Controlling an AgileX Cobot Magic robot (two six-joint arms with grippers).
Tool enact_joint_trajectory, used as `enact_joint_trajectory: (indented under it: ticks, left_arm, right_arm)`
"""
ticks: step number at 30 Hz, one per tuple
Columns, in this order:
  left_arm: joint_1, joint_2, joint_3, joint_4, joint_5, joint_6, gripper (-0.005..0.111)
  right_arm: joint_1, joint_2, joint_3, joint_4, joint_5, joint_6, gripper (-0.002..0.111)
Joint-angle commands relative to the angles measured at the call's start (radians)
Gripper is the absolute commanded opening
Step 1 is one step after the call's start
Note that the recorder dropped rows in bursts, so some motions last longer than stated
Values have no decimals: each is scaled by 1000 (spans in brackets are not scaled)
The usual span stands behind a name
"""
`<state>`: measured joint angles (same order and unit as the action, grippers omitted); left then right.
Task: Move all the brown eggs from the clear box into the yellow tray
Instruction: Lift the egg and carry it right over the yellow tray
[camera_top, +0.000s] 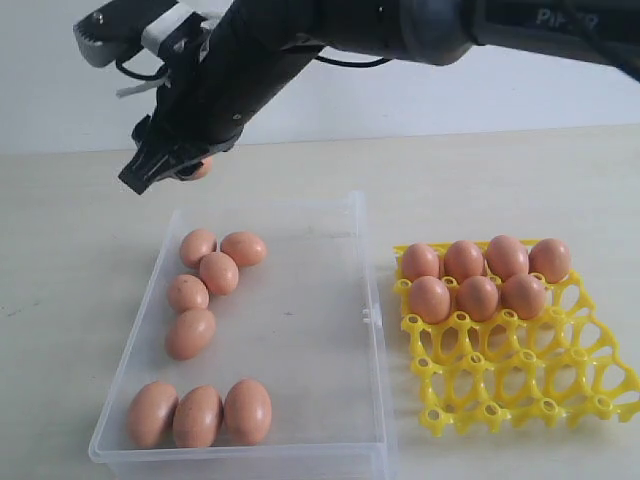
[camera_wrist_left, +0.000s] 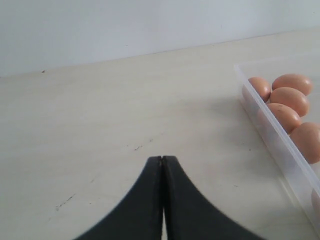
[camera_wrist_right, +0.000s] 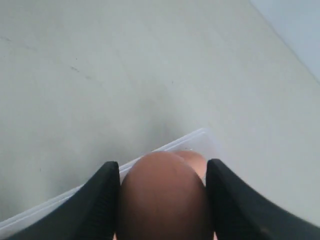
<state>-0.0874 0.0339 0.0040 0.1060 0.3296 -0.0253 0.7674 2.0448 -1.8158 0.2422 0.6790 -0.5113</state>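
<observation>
Sixteen eggs (camera_top: 218, 272) counted: eight lay in the box (camera_top: 361, 300), five clustered in its far-left part and three in a row at its near-left end. Seven sat in the tray (camera_top: 520, 385) just right of the box, four in the back cells and three in the next row. The sixteenth egg (camera_wrist_right: 162, 200) was pinched between the right gripper (camera_top: 165, 172) fingers above the box's far-left corner, while the left gripper (camera_wrist_left: 162, 162) had its fingers pressed together, empty, over bare table (camera_wrist_left: 100, 125) outside the box.

Exterior camera looks down at an angle over the bench (camera_top: 80, 220), clear box (camera_top: 366, 270) and yellow tray (camera_top: 432, 418). The 2 wrist cameras peer closely past their fingers (camera_wrist_left: 140, 210), sharing the box's rim.
</observation>
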Motion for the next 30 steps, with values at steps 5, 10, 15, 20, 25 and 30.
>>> enact_joint_trajectory:
  ticks: [5,10,15,20,25,30]
  left_arm:
    - [-3,1,-4,-1,-14,-4,0]
    - [-3,1,-4,-1,-14,-4,0]
    - [-3,1,-4,-1,-14,-4,0]
    - [-3,1,-4,-1,-14,-4,0]
    - [-3,1,-4,-1,-14,-4,0]
    - [-3,1,-4,-1,-14,-4,0]
  right_arm:
    - [-6,-113,27,-69,-166,143,0]
    - [-11,-248,335,-69,-411,190,0]
    - [-56,-414,651,-33,-626,228,0]
    - [-149,-591,1040,120,-948,259,0]
    - [-218,-664,1306,210,-1136,278,0]
    - [-224,-662,1360,315,-1135,229,0]
